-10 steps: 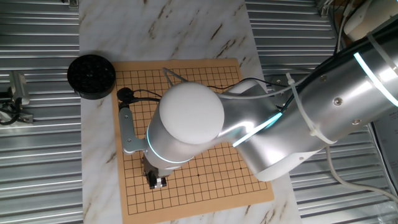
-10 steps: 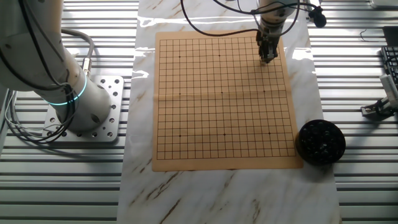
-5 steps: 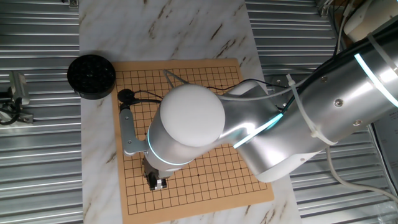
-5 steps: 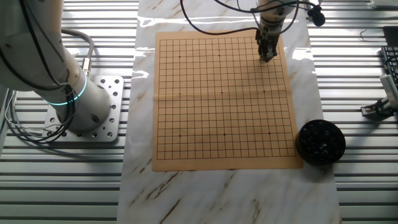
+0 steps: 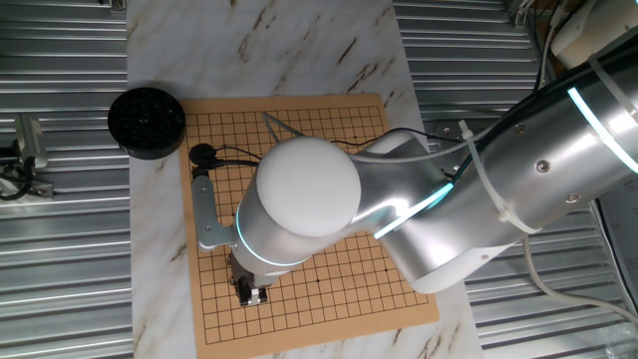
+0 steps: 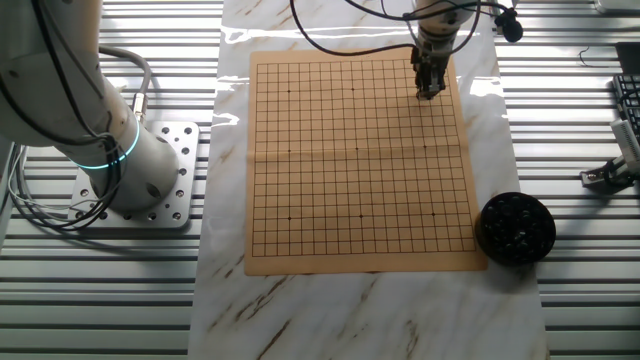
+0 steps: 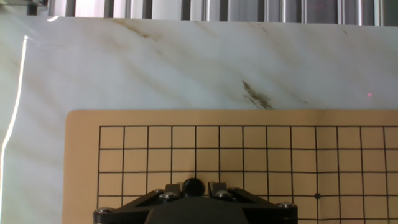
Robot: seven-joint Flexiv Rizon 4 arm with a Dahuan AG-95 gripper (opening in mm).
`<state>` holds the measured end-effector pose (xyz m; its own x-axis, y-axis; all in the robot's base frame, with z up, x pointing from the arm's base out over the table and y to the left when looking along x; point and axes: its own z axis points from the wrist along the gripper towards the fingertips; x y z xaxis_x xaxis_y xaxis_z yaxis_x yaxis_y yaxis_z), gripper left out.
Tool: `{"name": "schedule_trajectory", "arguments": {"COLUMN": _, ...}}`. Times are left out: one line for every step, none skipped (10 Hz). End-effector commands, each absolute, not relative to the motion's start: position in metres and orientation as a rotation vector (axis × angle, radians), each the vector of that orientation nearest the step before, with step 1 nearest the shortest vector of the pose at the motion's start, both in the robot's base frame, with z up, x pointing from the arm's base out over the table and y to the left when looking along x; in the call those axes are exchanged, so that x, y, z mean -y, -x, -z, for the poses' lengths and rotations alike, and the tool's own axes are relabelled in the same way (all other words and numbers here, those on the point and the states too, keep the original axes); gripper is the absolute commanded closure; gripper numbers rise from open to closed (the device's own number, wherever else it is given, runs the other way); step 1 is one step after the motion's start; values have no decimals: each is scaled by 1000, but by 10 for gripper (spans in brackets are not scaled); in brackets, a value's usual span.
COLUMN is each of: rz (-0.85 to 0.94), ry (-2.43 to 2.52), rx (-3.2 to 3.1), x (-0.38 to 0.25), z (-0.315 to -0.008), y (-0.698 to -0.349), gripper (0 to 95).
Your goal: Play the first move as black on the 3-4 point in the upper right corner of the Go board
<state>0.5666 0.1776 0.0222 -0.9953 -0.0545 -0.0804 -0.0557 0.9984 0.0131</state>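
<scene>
On the white marbled worktop, the flat tan wooden gridded board was seen, largely covered by the silver arm. From the opposite side, the gripper was lowered near the board's far right corner. Through the hand view, a small round black stone was seen pinched between nearly closed fingers.

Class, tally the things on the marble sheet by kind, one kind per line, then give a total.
Go board: 1
Round black bowl: 1
Black stone, between the gripper fingers: 1
Total: 3
</scene>
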Motion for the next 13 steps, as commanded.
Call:
{"name": "schedule_trajectory", "arguments": {"rz": -21, "ry": 98, "rx": -3063, "x": -178, "z": -23, "y": -567, "gripper": 760}}
{"name": "schedule_trajectory", "arguments": {"rz": -22, "ry": 99, "rx": -3065, "x": -178, "z": -25, "y": -567, "gripper": 760}}
{"name": "schedule_trajectory", "arguments": {"rz": -21, "ry": 98, "rx": -3066, "x": -178, "z": -26, "y": -566, "gripper": 760}}
{"name": "schedule_trajectory", "arguments": {"rz": -16, "ry": 94, "rx": -3070, "x": -178, "z": -28, "y": -566, "gripper": 760}}
{"name": "schedule_trajectory", "arguments": {"rz": -14, "ry": 88, "rx": -3069, "x": -177, "z": -30, "y": -566, "gripper": 760}}
{"name": "schedule_trajectory", "arguments": {"rz": -5, "ry": 91, "rx": -3067, "x": -177, "z": -32, "y": -566, "gripper": 760}}
{"name": "schedule_trajectory", "arguments": {"rz": -6, "ry": 98, "rx": -3067, "x": -175, "z": -38, "y": -566, "gripper": 760}}
{"name": "schedule_trajectory", "arguments": {"rz": -11, "ry": 103, "rx": -3072, "x": -174, "z": -44, "y": -565, "gripper": 760}}
{"name": "schedule_trajectory", "arguments": {"rz": -10, "ry": 111, "rx": -3078, "x": -172, "z": -51, "y": -564, "gripper": 760}}
{"name": "schedule_trajectory", "arguments": {"rz": -15, "ry": 119, "rx": -3092, "x": -169, "z": -62, "y": -563, "gripper": 760}}
{"name": "schedule_trajectory", "arguments": {"rz": -12, "ry": 125, "rx": -3096, "x": -166, "z": -71, "y": -561, "gripper": 760}}
{"name": "schedule_trajectory", "arguments": {"rz": -1, "ry": 123, "rx": -3093, "x": -166, "z": -73, "y": -561, "gripper": 760}}
{"name": "schedule_trajectory", "arguments": {"rz": 5, "ry": 124, "rx": -3091, "x": -166, "z": -73, "y": -561, "gripper": 760}}
